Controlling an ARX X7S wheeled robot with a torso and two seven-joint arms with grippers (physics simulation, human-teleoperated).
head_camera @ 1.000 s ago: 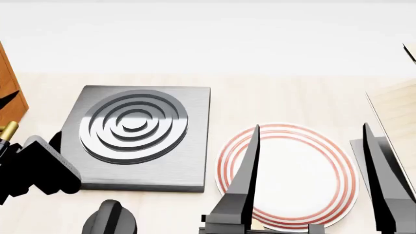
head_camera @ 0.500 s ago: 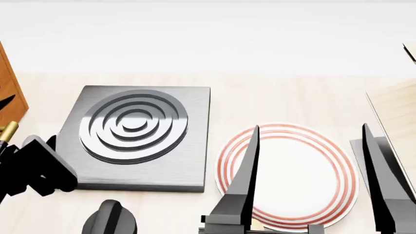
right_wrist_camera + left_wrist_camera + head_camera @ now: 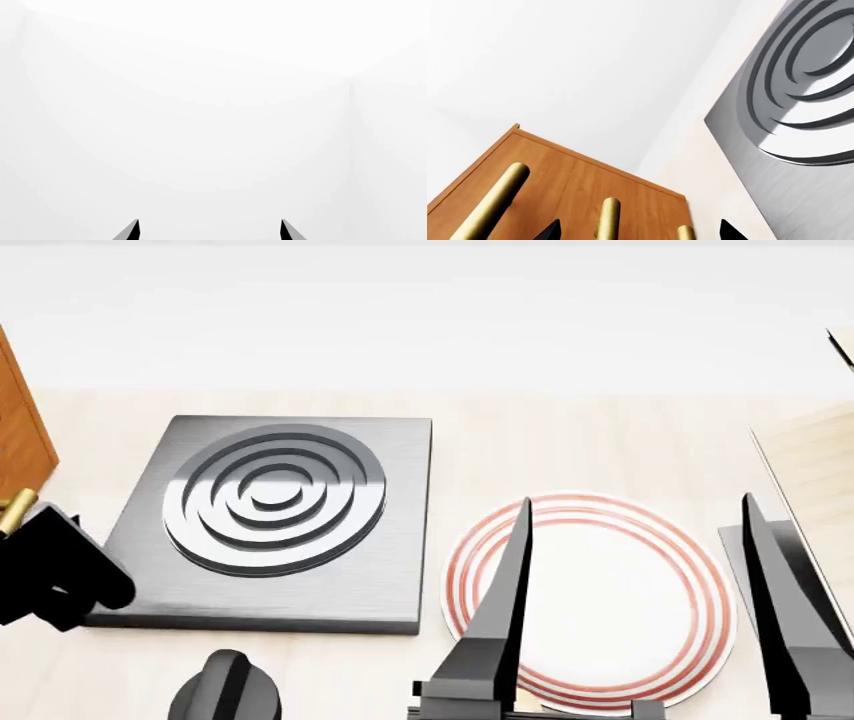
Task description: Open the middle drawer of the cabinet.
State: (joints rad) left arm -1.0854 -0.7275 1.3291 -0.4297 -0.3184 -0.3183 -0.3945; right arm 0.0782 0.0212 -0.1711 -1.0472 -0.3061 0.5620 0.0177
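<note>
The orange-brown cabinet stands at the head view's far left edge. The left wrist view shows its front close up with three brass bar handles. The middle drawer's handle lies between my left gripper's open fingertips, and the neighbouring handle also sits inside that gap. I cannot tell whether anything touches. My right gripper is open and empty above a plate. Its wrist view shows only white wall.
A grey square plate with raised concentric rings lies on the pale table beside the cabinet. A white plate with red rings lies under my right gripper. A pale wood shelf unit stands at the right edge.
My left gripper has moved left towards the cabinet and now uncovers the grey plate's front left corner. The right arm has not moved.
</note>
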